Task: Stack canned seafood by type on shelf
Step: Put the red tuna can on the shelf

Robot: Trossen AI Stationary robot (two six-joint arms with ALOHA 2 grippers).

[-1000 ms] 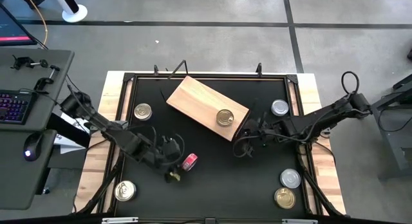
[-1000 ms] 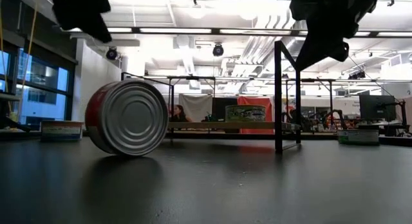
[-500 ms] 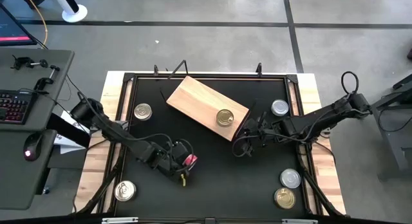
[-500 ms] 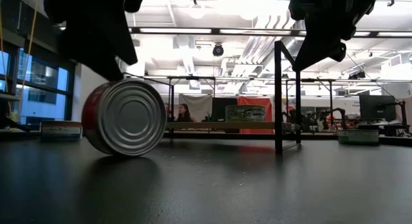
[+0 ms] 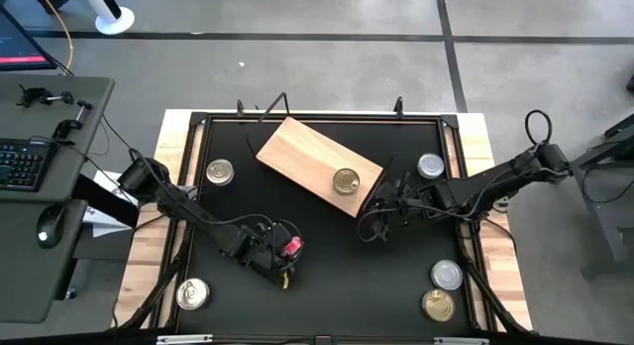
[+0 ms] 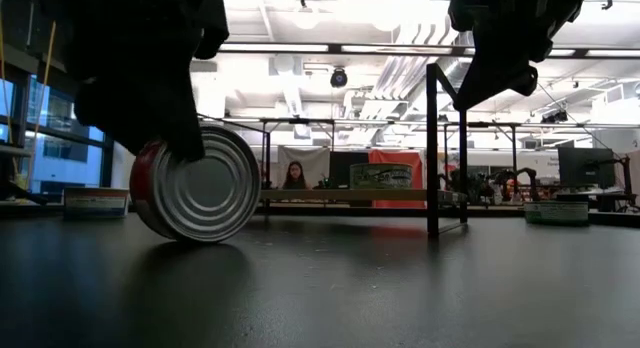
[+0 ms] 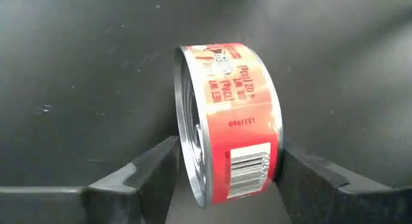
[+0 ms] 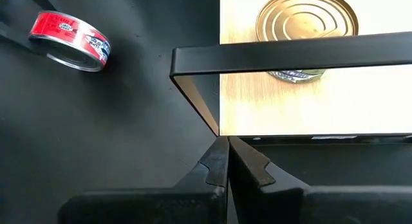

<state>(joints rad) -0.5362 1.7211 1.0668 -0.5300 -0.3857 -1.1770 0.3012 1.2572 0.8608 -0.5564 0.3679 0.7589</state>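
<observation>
A red-labelled tin stands on its rim on the black tabletop, near the table's front left. My left gripper has its fingers on either side of the tin, one at each flat face, slanting down from the table's left. The wooden shelf lies flat at the table's far middle with a gold-lidded tin on its right end. My right gripper is shut and hangs above the table by the shelf's right end. My left gripper's fingers stand close against the red tin's two flat faces, across the tin. I cannot tell whether they touch it. The tin rests on its rim on the table. My right gripper's shut fingertips stand at a corner of a thin black metal frame; whether they touch it, I cannot tell.
Loose tins lie flat at the far left, near left, far right and near right. The black frame stands upright on the table at the shelf's right end.
My left gripper has come down and moved toward the table's right, rolling its wrist, until its fingers stand on either side of the red tin. The tin still stands on its rim in about the same place.
</observation>
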